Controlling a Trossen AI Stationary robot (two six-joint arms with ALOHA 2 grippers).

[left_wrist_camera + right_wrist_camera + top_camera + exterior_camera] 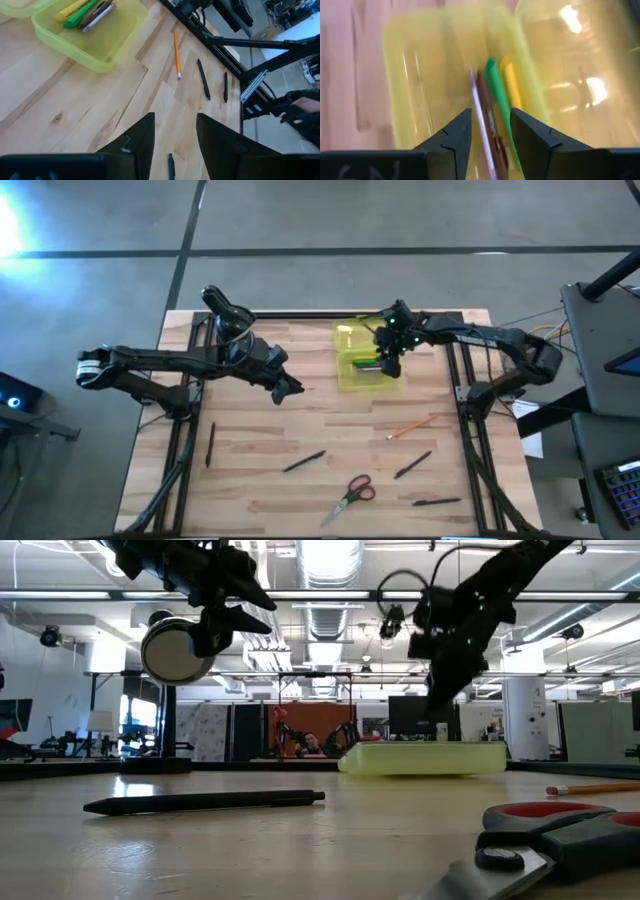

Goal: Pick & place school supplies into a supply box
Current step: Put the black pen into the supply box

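The right gripper (388,366) is hanging open and empty over the supply box (352,376), near the tabletop's (300,420) far edge; inside are lying a yellow, a green and a pink-purple pen (479,112). The left gripper (291,389) is hovering open, empty. Loose: four black pens, one orange pencil (412,426), one scissors (350,496).

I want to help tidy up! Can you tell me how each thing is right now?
supply box: lid open, pens inside
green pen: in the box
orange pencil: loose on the table
scissors: lying on the table
left gripper: open, empty
right gripper: open, over the box
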